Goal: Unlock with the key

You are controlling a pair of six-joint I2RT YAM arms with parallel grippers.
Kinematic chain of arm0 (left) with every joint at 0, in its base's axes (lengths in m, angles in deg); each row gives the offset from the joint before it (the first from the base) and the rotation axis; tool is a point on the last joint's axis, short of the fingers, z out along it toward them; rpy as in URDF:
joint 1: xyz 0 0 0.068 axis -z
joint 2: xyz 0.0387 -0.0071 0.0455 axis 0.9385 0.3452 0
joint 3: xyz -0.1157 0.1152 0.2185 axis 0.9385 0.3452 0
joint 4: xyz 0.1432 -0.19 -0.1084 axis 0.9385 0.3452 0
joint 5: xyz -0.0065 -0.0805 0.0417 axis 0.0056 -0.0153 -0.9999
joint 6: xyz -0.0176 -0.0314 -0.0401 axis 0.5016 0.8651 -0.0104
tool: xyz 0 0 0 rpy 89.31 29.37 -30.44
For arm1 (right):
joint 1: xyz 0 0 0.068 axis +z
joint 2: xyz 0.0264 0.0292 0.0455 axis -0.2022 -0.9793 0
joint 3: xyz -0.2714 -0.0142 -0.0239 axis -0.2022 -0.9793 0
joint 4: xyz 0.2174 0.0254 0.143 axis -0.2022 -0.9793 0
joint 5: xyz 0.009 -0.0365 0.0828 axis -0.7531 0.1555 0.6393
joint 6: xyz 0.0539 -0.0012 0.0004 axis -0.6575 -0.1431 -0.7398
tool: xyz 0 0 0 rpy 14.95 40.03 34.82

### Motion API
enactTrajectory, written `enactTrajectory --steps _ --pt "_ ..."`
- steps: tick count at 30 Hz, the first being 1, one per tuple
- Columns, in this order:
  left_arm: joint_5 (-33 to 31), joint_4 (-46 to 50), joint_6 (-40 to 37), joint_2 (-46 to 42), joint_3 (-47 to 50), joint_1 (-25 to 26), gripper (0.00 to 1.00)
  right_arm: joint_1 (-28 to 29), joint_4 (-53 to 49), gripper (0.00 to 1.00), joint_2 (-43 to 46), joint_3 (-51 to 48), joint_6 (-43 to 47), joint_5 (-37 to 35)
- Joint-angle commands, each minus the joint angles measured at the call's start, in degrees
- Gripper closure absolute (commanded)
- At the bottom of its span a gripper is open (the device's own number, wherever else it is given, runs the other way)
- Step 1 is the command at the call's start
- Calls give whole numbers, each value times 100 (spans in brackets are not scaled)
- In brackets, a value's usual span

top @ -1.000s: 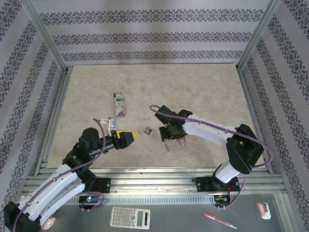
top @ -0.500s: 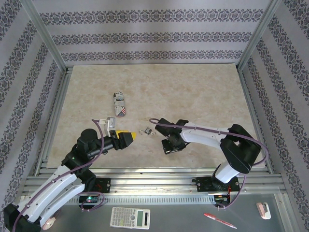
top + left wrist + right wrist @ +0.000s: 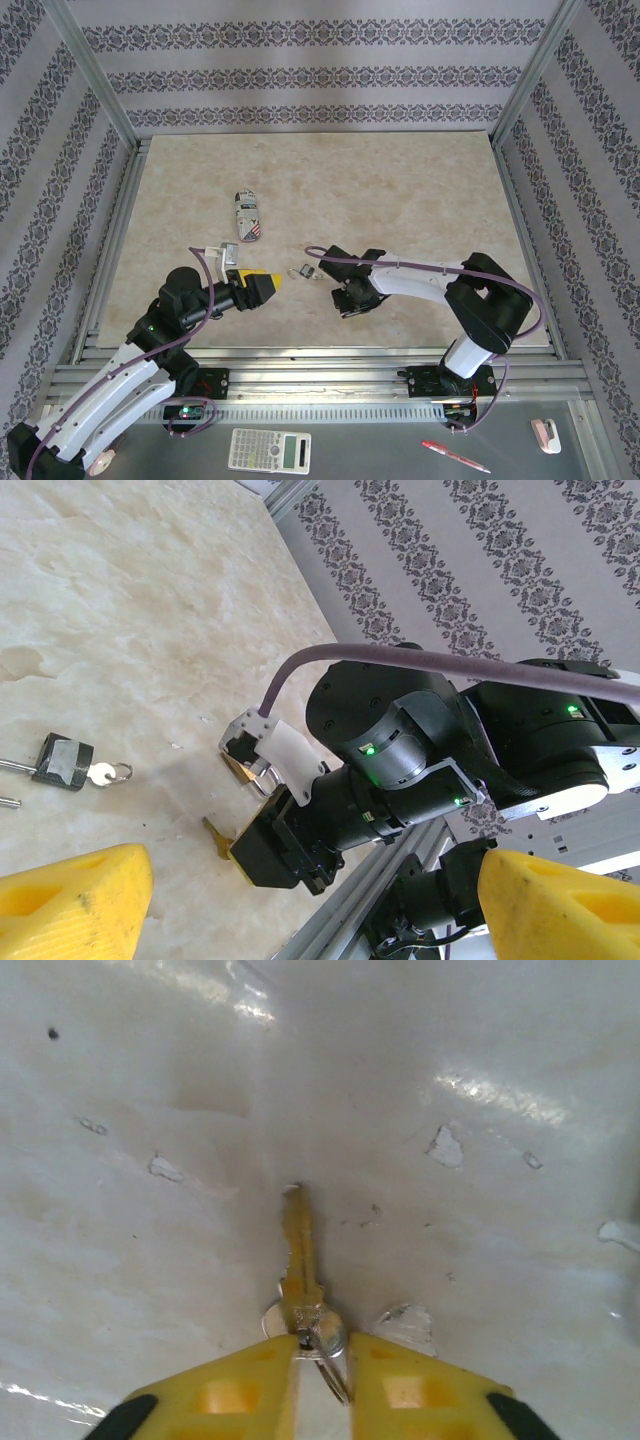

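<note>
The right tool (image 3: 322,1365) was closing on the small head of the key (image 3: 297,1245). The key lay flat on the worktop (image 3: 480,1210), to the right of the small dark-grey padlock (image 3: 304,271) and a little nearer the arm bases, with its blade pointing away from the fingers. The pinch would sit at the very fingertips and take in little more than the edge of the head, along with the thin ring (image 3: 333,1345) threaded through it. The likeliest failure was therefore the key pivoting or slipping free as it came off the surface. The ring, if trapped between a pad and the metal, could also make the hold uneven. With so thin a key lying flush on the worktop, the fingertips might drag on the surface and flick it sideways instead of lifting it. A key carried crooked would probably meet the keyway at an angle and either jam or shove the padlock, which lay loose. The left tool (image 3: 270,284), just left of the padlock, was spread wide and empty, so nothing braced the lock against a push.
</note>
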Motion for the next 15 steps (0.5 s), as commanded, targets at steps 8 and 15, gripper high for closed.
enactTrajectory --steps 8,15 --pt "-32 -384 249 36 160 56 16 -84 -609 100 649 390 269 -246" --pt "45 -1576 1485 672 252 101 16 -222 -1061 100 1403 1058 664 -224"
